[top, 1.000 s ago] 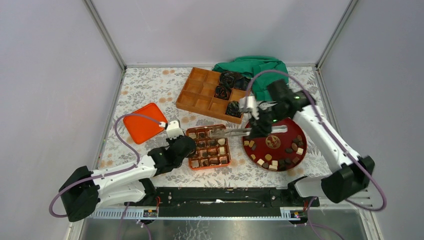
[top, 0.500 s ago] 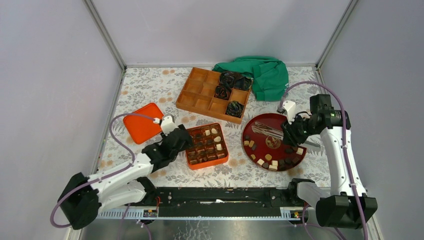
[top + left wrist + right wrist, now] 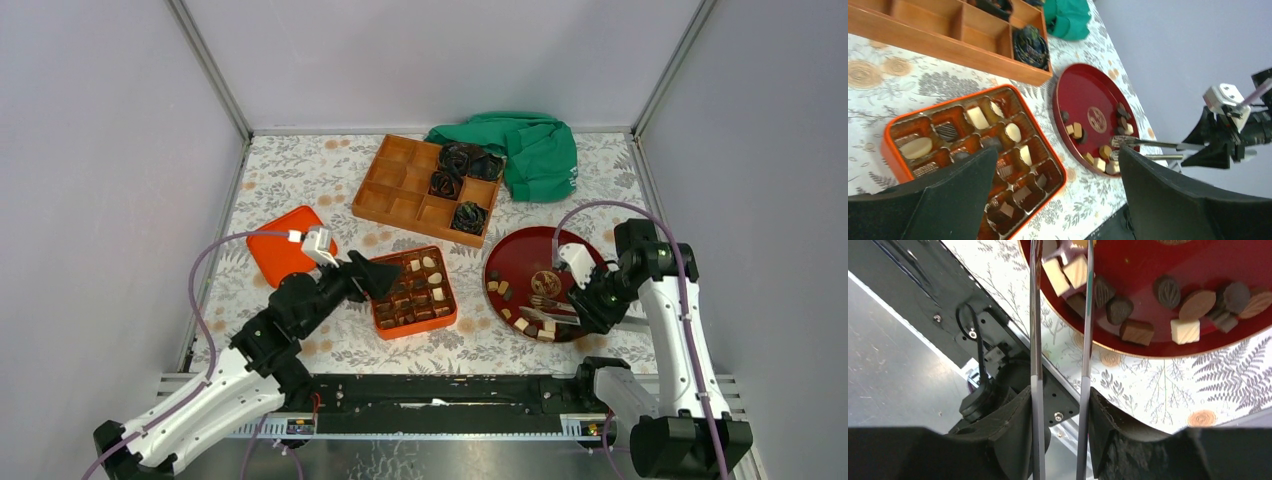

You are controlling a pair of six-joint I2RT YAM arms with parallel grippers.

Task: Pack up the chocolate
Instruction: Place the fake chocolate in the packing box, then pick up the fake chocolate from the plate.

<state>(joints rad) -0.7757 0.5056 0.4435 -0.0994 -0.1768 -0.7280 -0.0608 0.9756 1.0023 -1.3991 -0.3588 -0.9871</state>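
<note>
1. Flat orange square lid [image 3: 287, 246]: lying on the floral table cover [image 3: 300, 170] near the left wall, with bare cover behind it.
2. Left gripper [image 3: 1057, 150]: hanging high over the far-left corner of item 3, jaws spread wide, nothing between them.
3. Orange compartmented box [image 3: 413, 293]: sitting mid-table, apart from the items around it. Most cells are holding small dark, tan and cream chocolate pieces [image 3: 916, 147].
4. Divided wooden tray [image 3: 425, 188]: lying behind the box. Black crinkled bundles [image 3: 468, 215] are filling its right-hand cells.
5. Green crumpled cloth [image 3: 530, 150]: lying at the back right, just beside the tray's corner.
6. Round red plate [image 3: 520, 262]: sitting right of the box. More chocolate pieces are crowding its near rim, and only a narrow strip of cover is showing between that rim and the black base rail [image 3: 450, 390].
7. Right gripper [image 3: 596, 297]: clamping thin metal tongs [image 3: 548, 308]. The tines are reaching among the rim pieces; whether one is pinched cannot be told.
</note>
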